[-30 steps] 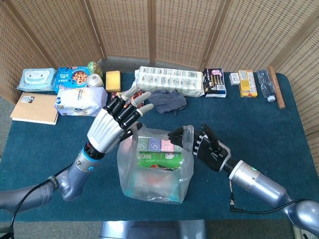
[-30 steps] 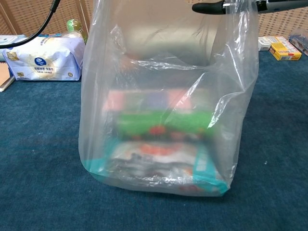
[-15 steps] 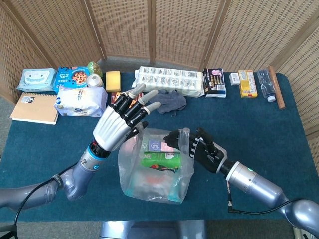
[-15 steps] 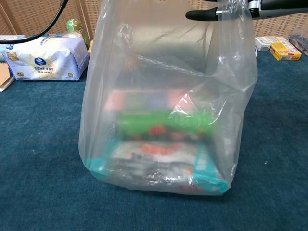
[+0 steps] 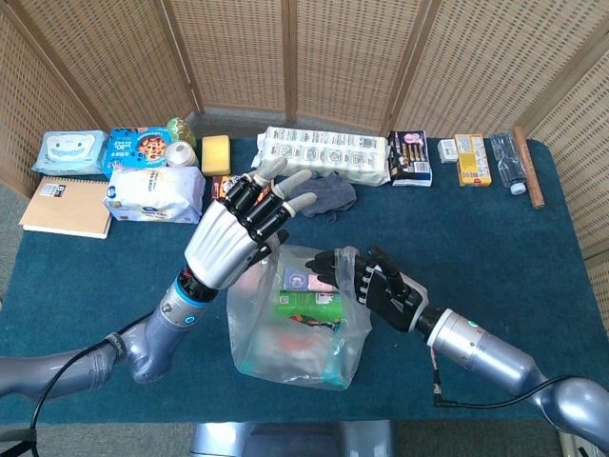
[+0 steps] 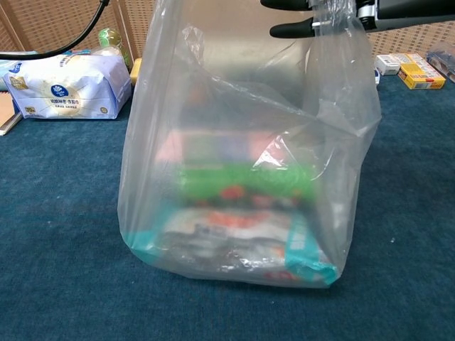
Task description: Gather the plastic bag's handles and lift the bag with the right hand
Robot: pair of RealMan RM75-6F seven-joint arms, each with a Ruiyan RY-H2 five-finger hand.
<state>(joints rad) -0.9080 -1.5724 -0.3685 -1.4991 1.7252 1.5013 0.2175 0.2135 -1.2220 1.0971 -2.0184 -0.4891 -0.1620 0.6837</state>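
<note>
Bag position: the clear plastic bag [image 5: 297,322] is sitting upright on the blue table [image 5: 533,238], near the front edge and between the two arms; in the chest view its base is resting flat on the cloth, so it is not lifted yet.
Bag contents: stacked packets are showing through the film, a green one [image 6: 245,185] in the middle and a teal-edged one at the bottom; they are weighting the base, which is likely why the bag is standing upright.
Right hand: the black right hand [image 5: 373,286] is gripping the bag's right handle [image 6: 334,18], its fingers curling around the bunched film and reaching in over the mouth, probably to draw this side inward.
Left hand: the white left hand [image 5: 238,233] is hovering at the bag's left rim with fingers spread, holding the bag's left handle, hooked over its thumb.
Left handle: appearing loose beside the left hand, so gathering is judged about half done.
Risk: lifting by one handle is likely to tip the load.
Bystanders: tissue pack [image 5: 154,193] and grey cloth [image 5: 324,193] are lying well behind.
</note>
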